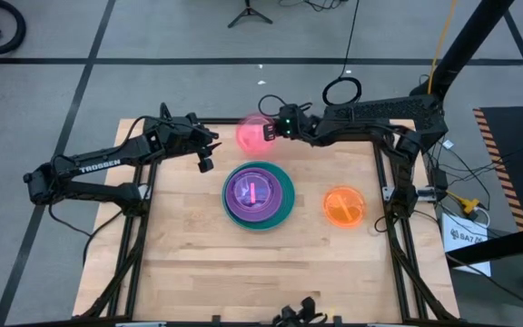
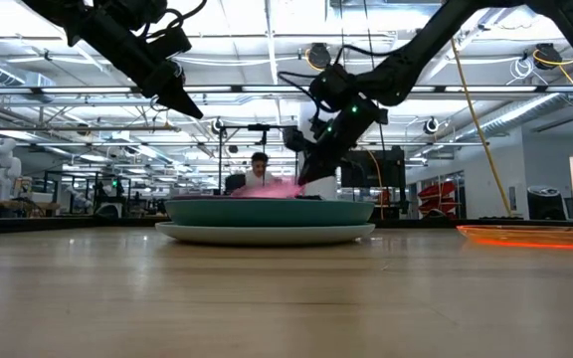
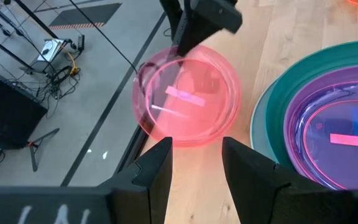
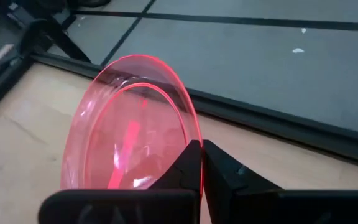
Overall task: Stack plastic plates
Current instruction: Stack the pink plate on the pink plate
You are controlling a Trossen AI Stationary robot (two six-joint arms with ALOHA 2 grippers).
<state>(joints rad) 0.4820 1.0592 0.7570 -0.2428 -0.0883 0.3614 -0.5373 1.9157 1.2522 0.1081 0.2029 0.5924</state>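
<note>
A stack of plastic plates [image 1: 259, 195] rests at the table's middle. A pale plate lies at the bottom, a teal one [image 2: 267, 211] sits on it, and purple plates [image 3: 340, 124] are on top. A single orange plate [image 1: 344, 206] lies flat to the stack's right. My right gripper [image 1: 273, 130] is shut on a pink plate [image 1: 253, 133] near the far edge. My left gripper [image 1: 205, 156] hovers open and empty, left of the pink plate, with its fingers [image 3: 154, 168] pointing toward that plate [image 3: 188, 93]. My right gripper pinches the pink plate's rim [image 4: 191, 134] between its two fingers, on the plate's right side. The fingers slant down from the table's right. The plate is tilted and reaches past the table's far edge. It is lifted clear.
The wooden table's far edge [image 1: 243, 119] runs just behind the pink plate, with grey floor beyond it. Bare wood lies along the near side [image 1: 243, 272] and left of the stack. Cables and stands sit on the floor around the table.
</note>
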